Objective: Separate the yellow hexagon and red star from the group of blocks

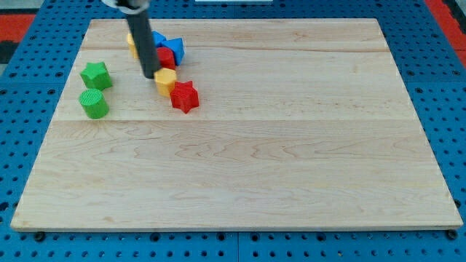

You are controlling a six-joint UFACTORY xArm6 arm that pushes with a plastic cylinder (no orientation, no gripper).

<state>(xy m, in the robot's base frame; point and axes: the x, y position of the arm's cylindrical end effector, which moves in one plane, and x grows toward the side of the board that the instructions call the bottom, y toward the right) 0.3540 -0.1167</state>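
Note:
The yellow hexagon [165, 80] and the red star [185, 96] lie touching each other near the view's top left of the wooden board [240, 145], the star to the lower right of the hexagon. My tip [149, 75] stands just left of the yellow hexagon, close to it or touching. Behind it sits a tight group: a red block [167, 58], a blue block [174, 49], another blue block [158, 38] and a yellow block [132, 42] partly hidden by the rod.
A green star [96, 75] and a green cylinder [94, 104] lie at the board's left edge, apart from the group. Blue pegboard [22, 145] surrounds the board.

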